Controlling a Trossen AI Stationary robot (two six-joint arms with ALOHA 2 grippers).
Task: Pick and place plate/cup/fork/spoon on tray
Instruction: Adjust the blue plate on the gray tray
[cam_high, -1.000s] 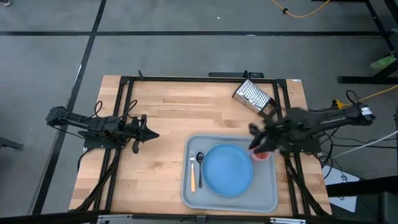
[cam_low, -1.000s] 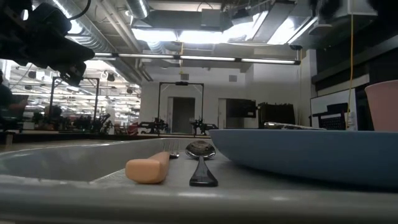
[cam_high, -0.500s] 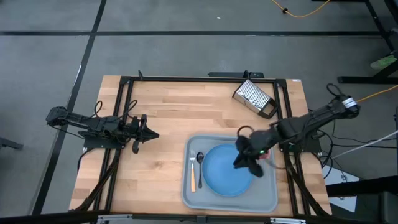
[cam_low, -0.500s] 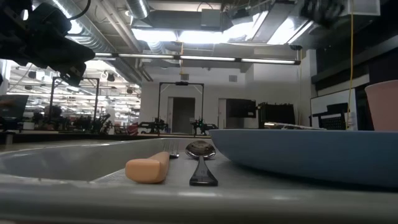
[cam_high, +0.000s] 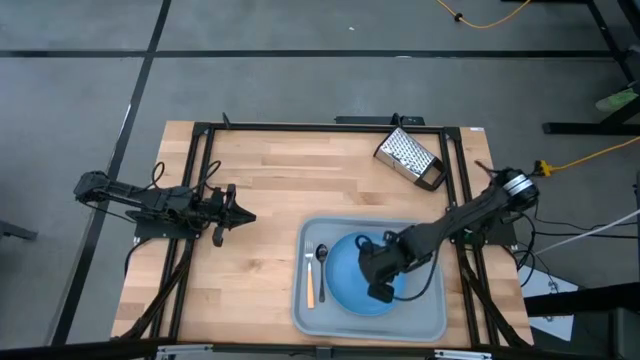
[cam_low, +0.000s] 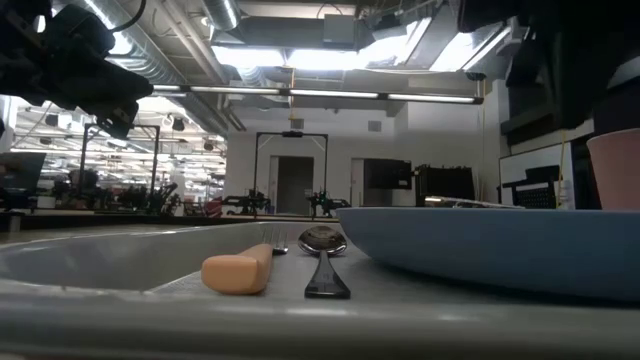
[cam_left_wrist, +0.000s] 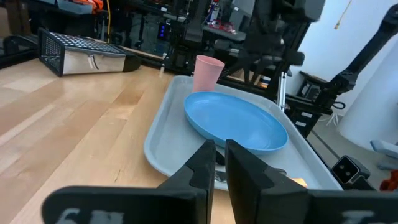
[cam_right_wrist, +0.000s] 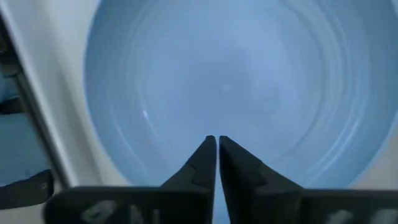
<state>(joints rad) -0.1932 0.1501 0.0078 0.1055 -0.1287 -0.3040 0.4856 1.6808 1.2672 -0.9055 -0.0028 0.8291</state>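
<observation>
A: Tray (cam_high: 432, 318)?
B: Grey-blue, on the wooden table (cam_high: 270, 190), at the near-right part. Everything placed off the tray from here.

A: Plate (cam_high: 345, 290)?
B: Light blue, flat in the middle of the tray. Right arm covers a good part of it from above.

A: Fork (cam_high: 309, 272) and spoon (cam_high: 321, 258)?
B: Both on the tray floor, left of the plate. Fork nearest the tray's left rim, orange handle toward the near edge. Spoon between fork and plate, just beside both.

A: Cup (cam_left_wrist: 208, 73)?
B: Pink, upright, at the tray's right side, just beside the plate's rim. Hidden by the arm in the high view; the left wrist view shows it clearly.

A: Right gripper (cam_right_wrist: 216, 144)?
B: Over the plate, pointing down at its centre. Fingers pressed together, only a thin slit between them, nothing held. Can't tell if the tips touch the plate.

A: Left gripper (cam_high: 246, 217)?
B: Well left of the tray, over bare table. Fingers close together, narrow gap, nothing in it.

A: Anything else?
B: Metal box grater (cam_high: 409, 157) lying on its side, beyond the tray's far-right corner, apart from it.
</observation>
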